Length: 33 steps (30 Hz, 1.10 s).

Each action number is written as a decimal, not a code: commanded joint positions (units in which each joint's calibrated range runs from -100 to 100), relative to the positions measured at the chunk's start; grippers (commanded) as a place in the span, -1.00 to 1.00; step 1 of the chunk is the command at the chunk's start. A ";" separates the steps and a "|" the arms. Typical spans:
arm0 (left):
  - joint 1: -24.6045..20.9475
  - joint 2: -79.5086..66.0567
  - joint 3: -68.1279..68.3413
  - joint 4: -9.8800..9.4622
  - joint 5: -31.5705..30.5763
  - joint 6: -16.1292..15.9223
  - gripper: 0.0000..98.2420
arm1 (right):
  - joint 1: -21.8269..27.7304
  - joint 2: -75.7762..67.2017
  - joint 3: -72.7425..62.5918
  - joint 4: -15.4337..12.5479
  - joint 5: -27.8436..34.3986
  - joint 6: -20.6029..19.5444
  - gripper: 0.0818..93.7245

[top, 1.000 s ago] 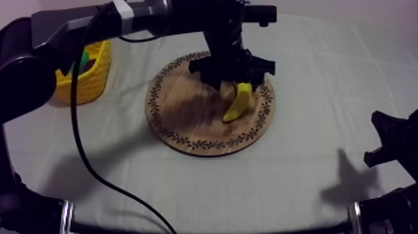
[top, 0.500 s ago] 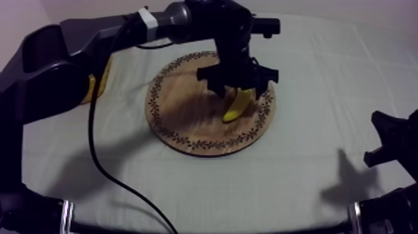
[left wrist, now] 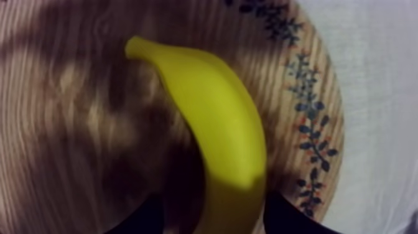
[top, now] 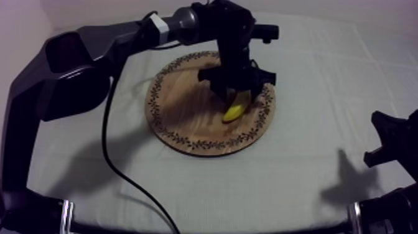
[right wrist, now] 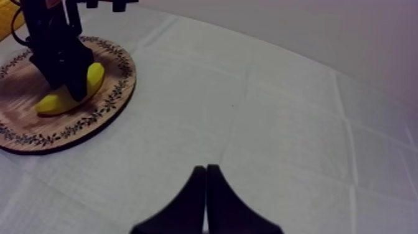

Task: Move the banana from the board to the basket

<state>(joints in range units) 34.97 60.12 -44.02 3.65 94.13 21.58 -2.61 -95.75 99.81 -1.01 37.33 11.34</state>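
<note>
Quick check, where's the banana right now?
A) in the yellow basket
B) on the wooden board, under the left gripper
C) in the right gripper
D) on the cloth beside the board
B: the banana lies on the wooden board, with the left gripper down over it.

Table [top: 186,199]: one, under a grey-white cloth [top: 323,74] with faint crease lines, spreading on every side of the left gripper [top: 237,102]. Wall [right wrist: 348,31]: plain, pale, beyond the table's far edge; lighting dim, soft shadows [top: 348,180] on the cloth
</note>
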 commanded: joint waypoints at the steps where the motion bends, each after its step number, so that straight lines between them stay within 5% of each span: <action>1: -0.13 0.59 -0.50 0.26 0.68 -0.11 0.22 | 0.01 0.00 -0.03 0.01 -0.07 0.02 -0.99; 9: 0.10 1.78 -2.30 0.63 2.00 -0.43 0.10 | 0.01 0.00 -0.03 0.01 -0.07 0.02 -0.99; 16: 0.37 1.87 -2.41 0.68 1.75 -2.07 -0.62 | 0.01 0.00 -0.03 0.01 -0.07 0.02 -0.99; 20: 0.36 1.53 -1.85 0.68 1.32 -2.84 -0.87 | 0.01 0.00 -0.03 0.01 -0.07 0.02 -0.99; 33: -3.02 -10.29 5.30 -1.15 -2.06 -5.59 -1.00 | 0.01 0.00 -0.03 0.01 -0.07 0.02 -0.99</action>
<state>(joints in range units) 32.35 52.96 -39.83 2.73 92.68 16.26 -2.61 -95.75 99.81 -1.01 37.24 11.34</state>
